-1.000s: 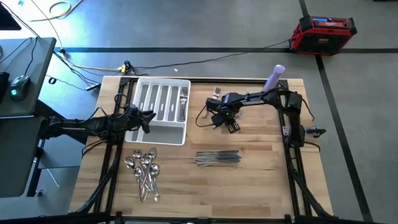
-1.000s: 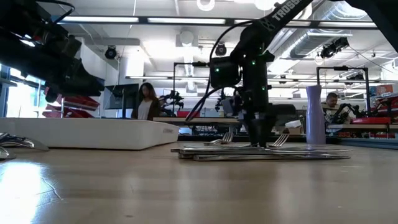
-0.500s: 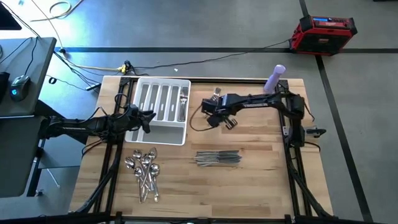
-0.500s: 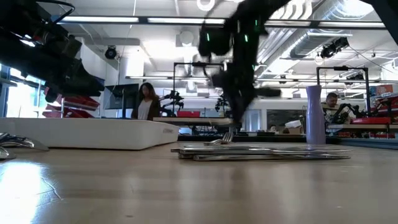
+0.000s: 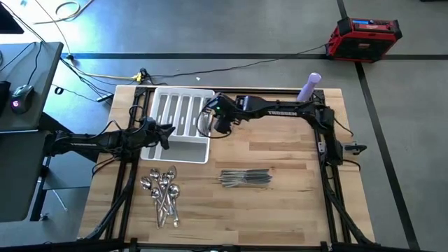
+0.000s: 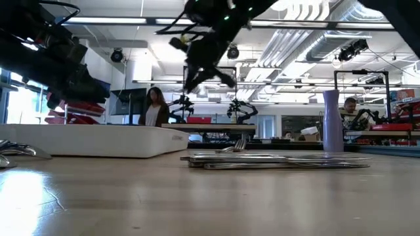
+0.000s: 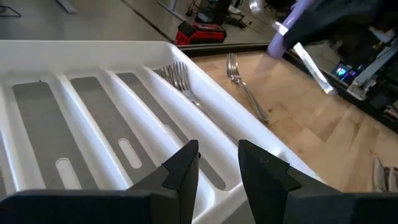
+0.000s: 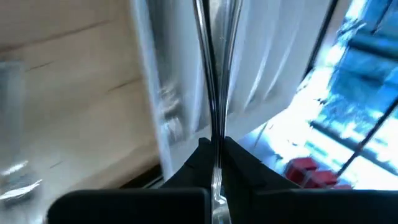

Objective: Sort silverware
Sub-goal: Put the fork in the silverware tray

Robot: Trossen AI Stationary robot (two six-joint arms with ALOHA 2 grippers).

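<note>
A white compartmented tray (image 5: 180, 143) sits at the table's far left. Forks lie in its rightmost slot (image 5: 207, 108) (image 7: 177, 78), and one more fork (image 7: 245, 93) lies on the wood beside the tray. Knives (image 5: 245, 178) (image 6: 275, 159) are piled near the middle and spoons (image 5: 161, 192) at the near left. My right gripper (image 5: 217, 123) (image 6: 197, 59) is raised beside the tray's right wall, shut on a fork. My left gripper (image 5: 165, 133) (image 7: 217, 165) stands open over the tray's left part. My right gripper pinches a thin silver fork between its two fingers (image 8: 233, 155), on its narrow shaft (image 8: 214, 124). The fork runs straight out past the fingertips and is lifted clear of the table, above the tray's right wall. Which end of the fork is in the fingers does not show.
A purple vase (image 5: 309, 87) (image 6: 331, 121) stands at the table's far right corner. A red box (image 5: 364, 35) sits on the floor beyond the table. Bare wood lies right of the knives and between the tray and the vase. People show in the room behind.
My right gripper has risen from the forks lying at the table's middle far side and swung left toward the tray. It has shut, and the fork it carries is now clear of the wood.
</note>
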